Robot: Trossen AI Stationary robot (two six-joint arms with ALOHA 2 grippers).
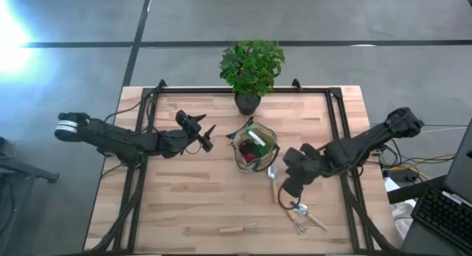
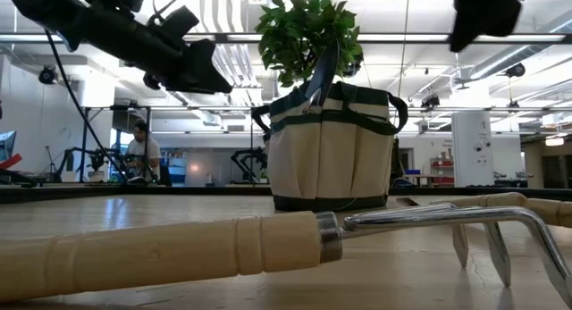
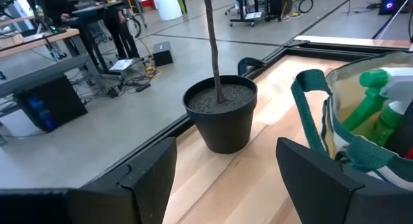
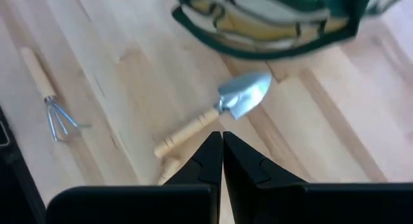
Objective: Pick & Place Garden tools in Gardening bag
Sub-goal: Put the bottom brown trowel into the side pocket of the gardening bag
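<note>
The olive-khaki gardening bag (image 1: pixel 256 147) stands upright mid-table with a green spray bottle (image 3: pixel 377 101) and a red item (image 1: pixel 249 157) inside. A wooden-handled trowel (image 4: pixel 219 114) lies flat on the table just near of the bag. My right gripper (image 4: pixel 221 139) hovers shut above the trowel's handle, slanting down. A rake and a second trowel lie near the front right, and another rake (image 1: pixel 240 229) lies at the front edge. My left gripper (image 1: pixel 204 135) stands open left of the bag, clear of the table and nearly level.
A leafy plant in a dark pot (image 3: pixel 221 111) stands at the table's far edge behind the bag. A black frame rail (image 1: pixel 335 119) runs along the table's sides. Bare wood lies between the bag and the front-left corner.
</note>
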